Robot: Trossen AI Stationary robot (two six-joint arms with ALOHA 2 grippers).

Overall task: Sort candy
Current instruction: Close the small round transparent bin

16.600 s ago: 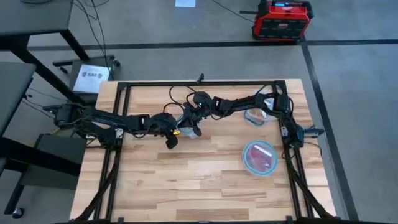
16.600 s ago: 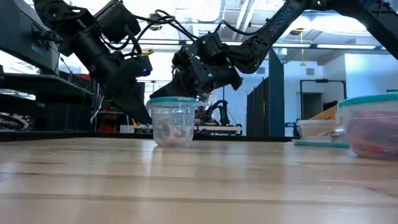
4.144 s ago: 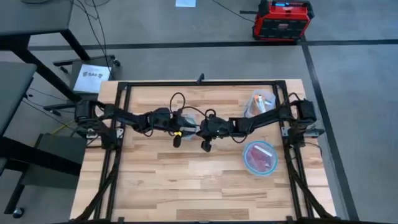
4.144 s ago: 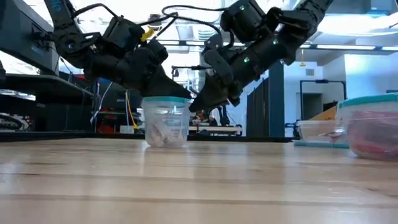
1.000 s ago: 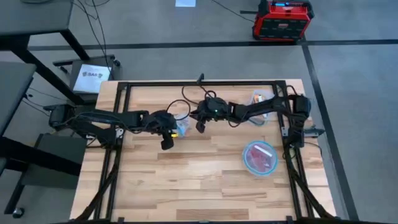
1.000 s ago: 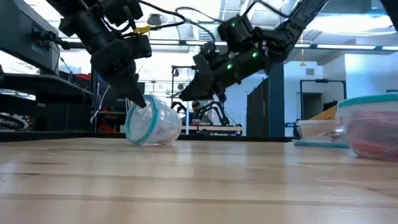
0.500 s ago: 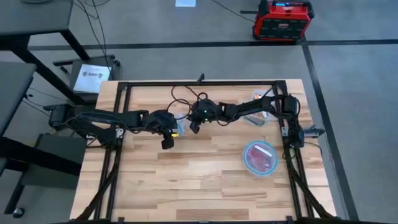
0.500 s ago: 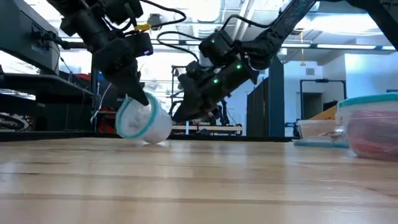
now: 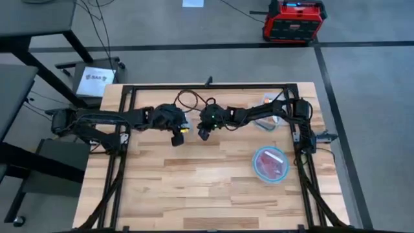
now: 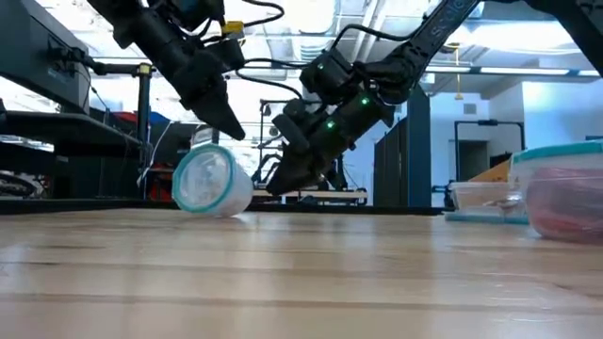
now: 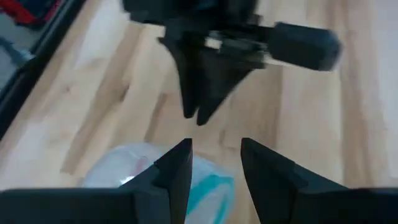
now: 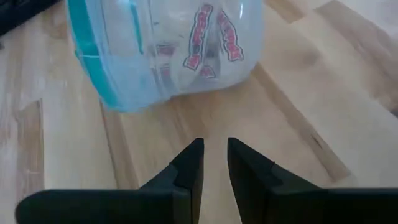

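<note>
A clear blue-rimmed container [image 10: 212, 181] lies on its side on the table, its mouth toward the near edge. Inside it lie pale candy wrappers with red print [image 12: 211, 40]. My left gripper [image 10: 232, 130] hangs open just above the container [image 11: 149, 171], apart from it as far as I can see. My right gripper [image 10: 275, 186] is slightly open, low over the table just right of the container [image 12: 161, 50], with its tips pointing at it and a strip of bare wood between.
A blue-lidded container of red candy [image 9: 270, 164] stands at the right, seen also in the low view [image 10: 565, 193]. Another clear container [image 9: 266, 118] sits by the far right corner. Bare wood lies toward the near edge.
The container has gone from tilted to lying on its side, its mouth turned toward the near edge. My left gripper has risen off its rim and gone a little toward the far edge. My right gripper has moved left and down toward the container.
</note>
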